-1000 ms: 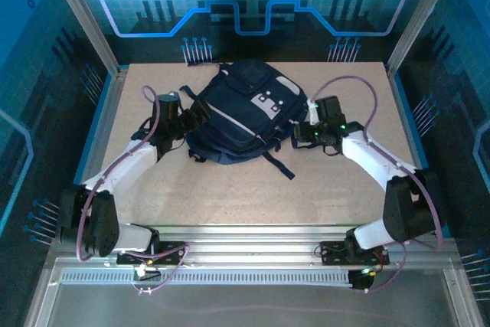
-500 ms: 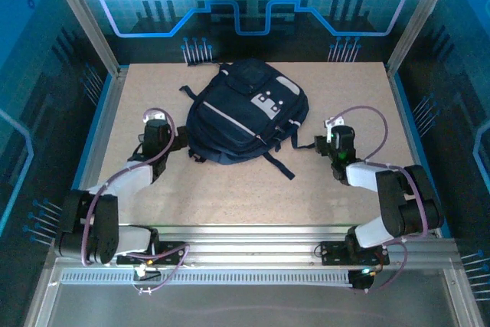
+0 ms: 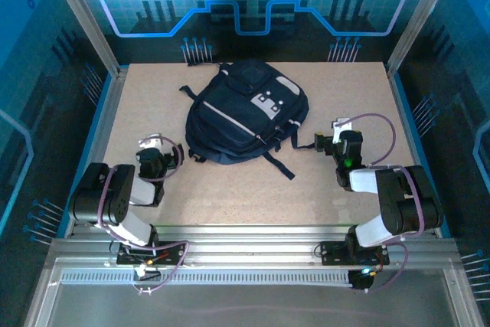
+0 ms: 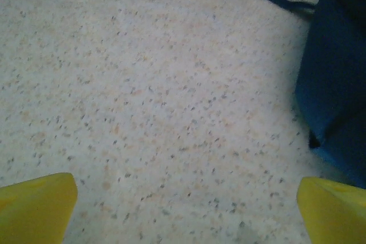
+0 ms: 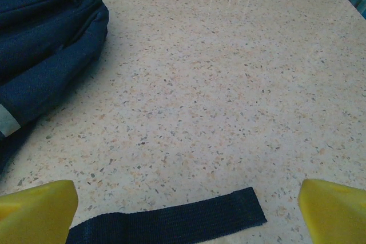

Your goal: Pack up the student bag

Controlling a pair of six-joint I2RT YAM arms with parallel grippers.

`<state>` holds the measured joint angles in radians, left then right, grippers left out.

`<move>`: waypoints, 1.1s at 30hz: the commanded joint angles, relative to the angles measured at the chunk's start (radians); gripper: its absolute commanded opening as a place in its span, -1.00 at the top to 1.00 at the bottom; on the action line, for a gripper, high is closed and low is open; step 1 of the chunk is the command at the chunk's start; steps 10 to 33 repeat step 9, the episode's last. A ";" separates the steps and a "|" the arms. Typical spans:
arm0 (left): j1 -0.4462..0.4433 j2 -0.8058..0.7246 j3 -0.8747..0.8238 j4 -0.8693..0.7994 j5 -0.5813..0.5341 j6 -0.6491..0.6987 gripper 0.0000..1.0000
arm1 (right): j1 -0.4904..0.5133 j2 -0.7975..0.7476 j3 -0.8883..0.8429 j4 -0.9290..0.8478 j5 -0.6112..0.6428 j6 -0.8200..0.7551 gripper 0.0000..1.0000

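1. The student bag [image 3: 245, 116] lies flat on the table [image 3: 230, 204], in the middle and a bit toward the back. Its straps spill out at the sides.
2. It looks soft and floppy (cloth, not a hard box). I think it will sag and fold if it is lifted by 1 corner, and it may be heavy for 1 arm.
3. A strap looks like the best place to take hold. The smooth cloth could slip out of the fingers.
4. The left gripper [image 4: 186, 210] is wide open and holds nothing. Its arm is folded up close to its base, low over the table, and the bag is near it on its right.
5. The right gripper [image 5: 186, 210] is wide open and empty too. Its arm is also folded up, and it points toward the bag's side.
6. The flat end of a black strap [image 5: 171, 221] lies on the table between the right gripper's 2 yellow fingertips [image 5: 37, 210]. They are not pinching it.
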<state>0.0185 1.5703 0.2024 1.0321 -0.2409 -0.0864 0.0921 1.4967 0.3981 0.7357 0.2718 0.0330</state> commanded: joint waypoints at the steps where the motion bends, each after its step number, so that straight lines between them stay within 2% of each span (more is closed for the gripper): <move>1: 0.008 -0.021 0.045 0.125 0.052 0.002 -0.98 | 0.003 0.005 0.010 0.061 0.005 0.008 -1.00; 33: -0.004 -0.016 0.066 0.103 0.029 0.018 -0.98 | 0.004 0.007 0.011 0.061 0.004 0.006 -1.00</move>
